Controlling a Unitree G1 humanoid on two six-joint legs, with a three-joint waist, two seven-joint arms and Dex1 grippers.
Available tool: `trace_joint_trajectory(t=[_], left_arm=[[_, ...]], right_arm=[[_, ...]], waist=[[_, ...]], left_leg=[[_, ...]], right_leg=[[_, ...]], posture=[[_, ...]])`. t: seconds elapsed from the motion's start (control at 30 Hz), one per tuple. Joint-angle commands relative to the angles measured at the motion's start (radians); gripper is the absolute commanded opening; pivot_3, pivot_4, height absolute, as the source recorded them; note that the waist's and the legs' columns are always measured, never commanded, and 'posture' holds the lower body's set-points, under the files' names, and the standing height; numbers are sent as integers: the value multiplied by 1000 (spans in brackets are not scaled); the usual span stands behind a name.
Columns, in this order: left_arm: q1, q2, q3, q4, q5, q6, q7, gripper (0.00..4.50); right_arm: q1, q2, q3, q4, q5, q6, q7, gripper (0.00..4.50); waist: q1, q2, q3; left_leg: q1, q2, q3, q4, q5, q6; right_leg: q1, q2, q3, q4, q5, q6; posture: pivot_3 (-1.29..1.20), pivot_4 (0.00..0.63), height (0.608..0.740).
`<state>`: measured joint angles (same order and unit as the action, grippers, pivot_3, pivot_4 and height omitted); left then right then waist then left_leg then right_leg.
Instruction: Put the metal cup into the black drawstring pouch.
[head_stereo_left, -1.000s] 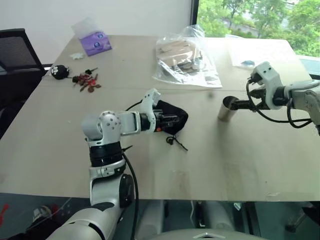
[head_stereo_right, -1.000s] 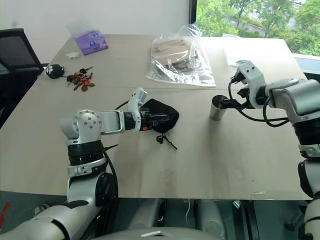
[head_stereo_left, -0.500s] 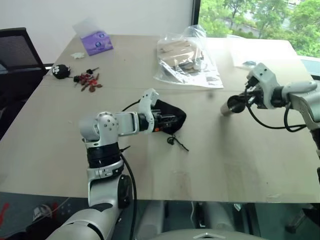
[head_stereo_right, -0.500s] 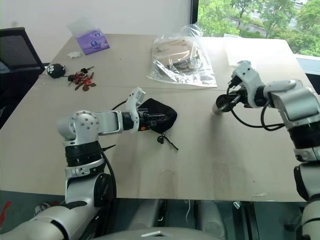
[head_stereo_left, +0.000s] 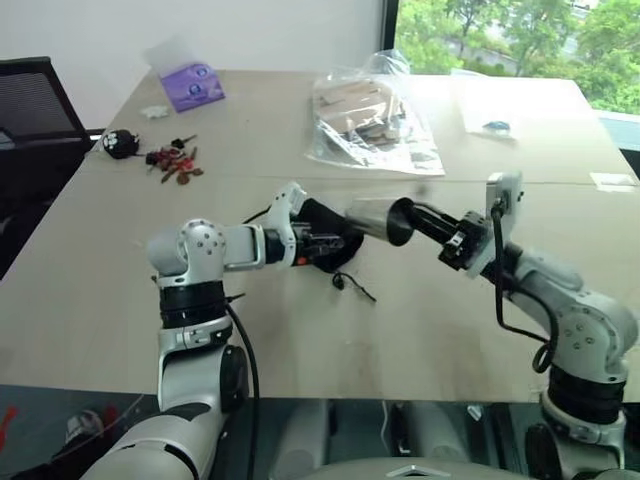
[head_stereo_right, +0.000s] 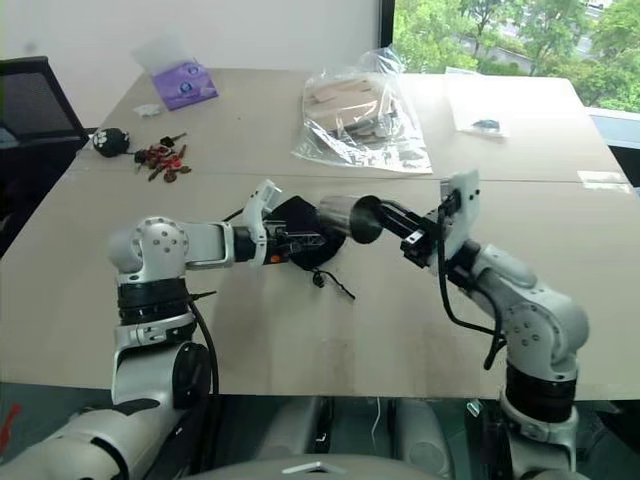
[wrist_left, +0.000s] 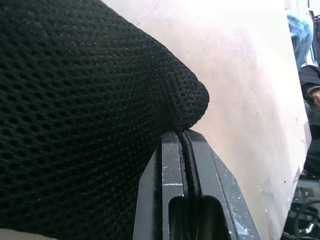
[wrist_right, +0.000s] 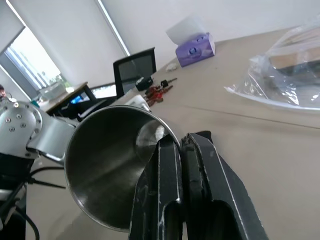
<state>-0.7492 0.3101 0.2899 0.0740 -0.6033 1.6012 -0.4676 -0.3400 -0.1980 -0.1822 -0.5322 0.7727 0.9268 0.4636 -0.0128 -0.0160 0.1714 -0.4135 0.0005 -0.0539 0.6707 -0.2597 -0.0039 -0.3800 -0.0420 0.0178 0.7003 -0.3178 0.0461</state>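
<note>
The black drawstring pouch lies on the wooden table, left of centre, its cord trailing toward me. My left gripper is shut on the pouch's edge; the left wrist view shows its black mesh fabric pinched between the fingertips. The metal cup hangs above the table on its side, base toward the pouch and close against it. My right gripper is shut on the cup's rim, one finger inside the cup and one outside.
A clear plastic bag of wooden pieces lies behind the pouch. At the far left are a purple tissue pack, red keys and a small black plush toy. A black chair stands past the left edge.
My right gripper shut on the cup's rim, lifted it off the table at the right and carried it left to the pouch, tipping it sideways. The left gripper kept hold of the pouch.
</note>
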Motion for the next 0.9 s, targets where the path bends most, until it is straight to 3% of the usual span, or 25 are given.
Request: trace_joint_trajectory(t=[0.03, 0.5, 0.9], left_arm=[[-53, 26, -5, 14, -31, -11, -36, 0], [-84, 77, 39, 57, -133, 13, -3, 0], [-14, 151, -8, 4, -134, 13, 32, 0]], right_arm=[[38, 21, 62, 51, -44, -110, 24, 22], [89, 135, 235, 444, -266, -485, 106, 22], [99, 56, 423, 597, -588, -723, 95, 22]], waist=[[0, 0, 0], [-26, 0, 0], [-29, -1, -1]], left_leg=[[0, 0, 0, 0, 0, 0], [0, 1, 0, -2, 0, 0], [7, 2, 3, -2, 1, -2]], right_leg=[[0, 0, 0, 0, 0, 0], [0, 1, 1, -2, 0, 0], [1, 2, 5, 4, 0, 0]], posture=[[0, 150, 740], [0, 150, 740], [0, 150, 740]])
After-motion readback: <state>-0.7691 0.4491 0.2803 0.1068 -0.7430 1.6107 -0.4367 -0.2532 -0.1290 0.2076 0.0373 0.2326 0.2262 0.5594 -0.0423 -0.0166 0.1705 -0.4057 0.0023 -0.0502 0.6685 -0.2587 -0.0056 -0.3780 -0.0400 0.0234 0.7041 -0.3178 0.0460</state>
